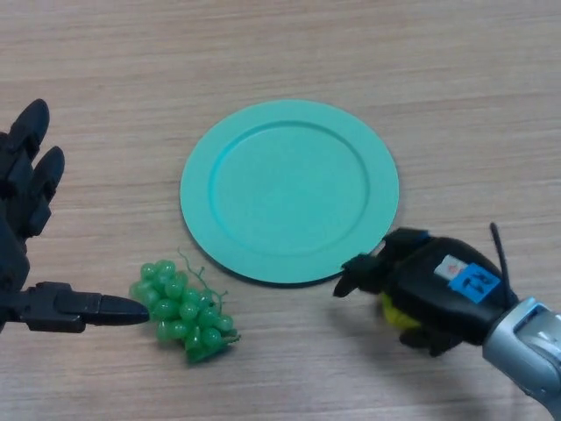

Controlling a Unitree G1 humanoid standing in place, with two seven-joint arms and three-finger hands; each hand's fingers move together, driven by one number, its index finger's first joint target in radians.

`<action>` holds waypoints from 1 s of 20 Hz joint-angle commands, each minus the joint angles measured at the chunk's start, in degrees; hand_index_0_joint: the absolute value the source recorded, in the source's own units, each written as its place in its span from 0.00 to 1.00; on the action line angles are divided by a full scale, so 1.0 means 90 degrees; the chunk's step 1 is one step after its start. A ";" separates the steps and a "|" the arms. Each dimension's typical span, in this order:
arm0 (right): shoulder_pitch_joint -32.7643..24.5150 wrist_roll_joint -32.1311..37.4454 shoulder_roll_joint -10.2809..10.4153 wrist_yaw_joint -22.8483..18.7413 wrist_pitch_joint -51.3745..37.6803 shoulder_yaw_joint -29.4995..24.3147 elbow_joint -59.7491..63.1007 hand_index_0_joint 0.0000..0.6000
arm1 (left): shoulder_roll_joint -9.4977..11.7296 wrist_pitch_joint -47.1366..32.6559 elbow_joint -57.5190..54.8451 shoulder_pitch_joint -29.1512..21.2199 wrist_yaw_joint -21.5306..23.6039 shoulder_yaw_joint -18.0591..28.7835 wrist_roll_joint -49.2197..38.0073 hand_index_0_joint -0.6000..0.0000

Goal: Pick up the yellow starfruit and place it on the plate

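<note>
Head view: a wooden table (456, 79) is seen from above, with the right hand low in the frame and the left at mid-height.
Right fingers: curled downward over a yellow object, of which only a sliver is exposed beneath the palm.
Right hand (429, 289): positioned near right, just beside the plate's near-right edge, the fingertips almost at the rim.
Yellow starfruit (396, 313): under the closing right hand, on or just above the table; contact cannot be told.
Left fingers: held straight and relaxed, nothing grasped.
Left hand (26, 202): at the left edge, thumb pointed toward the grapes.
Green grapes (184, 313): lying near left, just beside the plate.
Plate (289, 191): teal, round, centred.
</note>
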 commanded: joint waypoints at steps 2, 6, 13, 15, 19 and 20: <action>-0.0240 0.1323 -0.0003 -0.0540 0.0103 -0.0484 -0.0518 1.00 | 0.0248 -0.0534 -0.0288 -0.0165 -0.0101 0.0492 -0.0139 1.00; -0.0173 0.1954 0.0059 -0.0149 0.0372 -0.0499 -0.1000 1.00 | 0.0244 -0.0423 -0.0337 -0.0207 -0.0097 0.0469 -0.0163 1.00; -0.0974 0.1979 0.0412 0.0041 0.0316 -0.0078 -0.1078 1.00 | 0.0234 -0.0441 -0.0383 -0.0211 -0.0011 0.0492 -0.0242 1.00; -0.1130 0.2198 0.0601 0.0483 0.0407 0.0185 -0.0908 1.00 | 0.0232 -0.0469 -0.0388 -0.0210 0.0009 0.0537 -0.0320 1.00; -0.1504 0.3392 0.0729 0.0619 0.1232 0.1047 -0.0628 1.00 | 0.0191 -0.0800 -0.0286 -0.0153 0.0115 0.0653 -0.0422 1.00; -0.0666 0.5301 0.0733 0.0838 0.2367 0.1568 -0.0893 1.00 | 0.0173 -0.0910 -0.0247 -0.0122 0.0146 0.0653 -0.0382 1.00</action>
